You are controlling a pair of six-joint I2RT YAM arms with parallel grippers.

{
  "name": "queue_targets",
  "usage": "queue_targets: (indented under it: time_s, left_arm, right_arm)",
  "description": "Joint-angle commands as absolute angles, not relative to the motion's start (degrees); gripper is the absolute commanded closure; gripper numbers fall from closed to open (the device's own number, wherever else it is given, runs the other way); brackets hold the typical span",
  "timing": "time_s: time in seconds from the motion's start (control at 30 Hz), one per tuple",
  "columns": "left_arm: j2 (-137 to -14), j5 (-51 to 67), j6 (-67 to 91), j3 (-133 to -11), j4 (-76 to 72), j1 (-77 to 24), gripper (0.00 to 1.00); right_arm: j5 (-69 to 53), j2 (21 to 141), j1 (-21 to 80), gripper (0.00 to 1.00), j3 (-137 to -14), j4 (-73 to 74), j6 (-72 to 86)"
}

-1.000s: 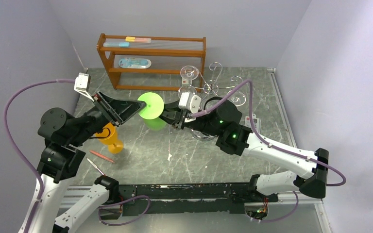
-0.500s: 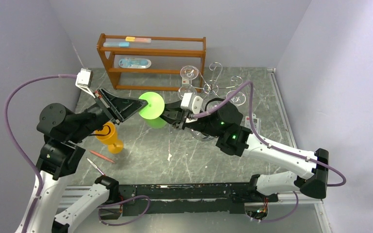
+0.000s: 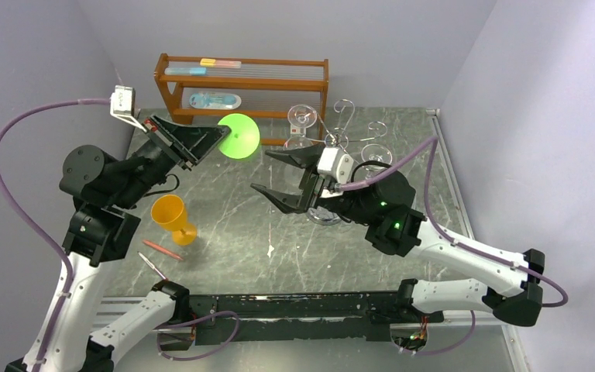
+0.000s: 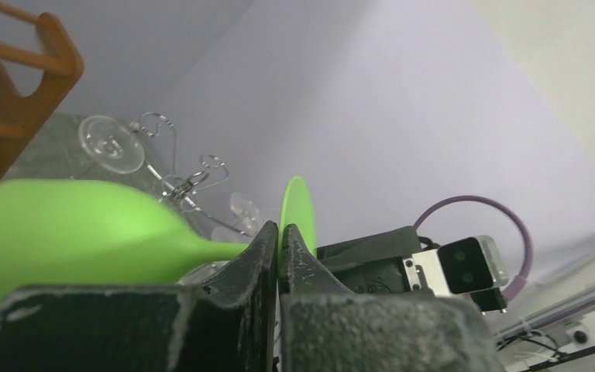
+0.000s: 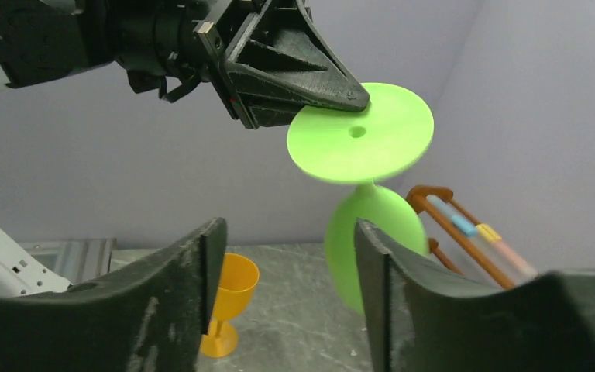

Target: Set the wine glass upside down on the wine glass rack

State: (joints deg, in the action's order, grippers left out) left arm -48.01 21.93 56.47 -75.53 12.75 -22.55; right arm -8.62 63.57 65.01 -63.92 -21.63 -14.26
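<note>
The green wine glass (image 3: 240,136) hangs upside down in the air, foot up and bowl (image 5: 372,232) down. My left gripper (image 3: 221,138) is shut on the rim of its round foot (image 5: 360,132); in the left wrist view the jaws (image 4: 278,229) pinch the thin disc edge. My right gripper (image 3: 260,170) stands open lower right of the glass, apart from it, nothing between its fingers (image 5: 288,232). The chrome wine glass rack (image 3: 341,136) stands behind the right gripper, right of the glass, also showing as curled wires (image 4: 186,182).
Clear glasses (image 3: 302,116) hang on the rack's arms. A brown wooden shelf unit (image 3: 240,89) stands at the back, close behind the green glass. An orange goblet (image 3: 172,217) stands upright at the left, with two thin sticks (image 3: 161,249) lying near it.
My right gripper opened, let go of the green glass and drew back to the right. My left gripper closed on the foot and carried the glass up and back toward the shelf.
</note>
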Motion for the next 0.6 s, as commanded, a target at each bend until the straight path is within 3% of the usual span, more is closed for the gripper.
queue_targets:
  time_s: [0.0,0.3,0.57]
  left_arm:
    - [-47.02,19.72,57.39,-74.86,5.22,-22.19,0.95]
    - [-51.82,19.05,55.54,-78.32,2.89,-22.24,0.95]
    - [-65.54,23.52,58.80,-82.94,-10.62,-22.26,0.95]
  right_arm:
    - [-9.83,62.90,65.33,0.31,-65.62,-19.41,-14.53]
    - [-1.55,60.38,65.31,0.32,-66.49,-17.59,-10.33]
    - [8.44,53.73,65.36,0.43,-63.59,-19.46,-9.89]
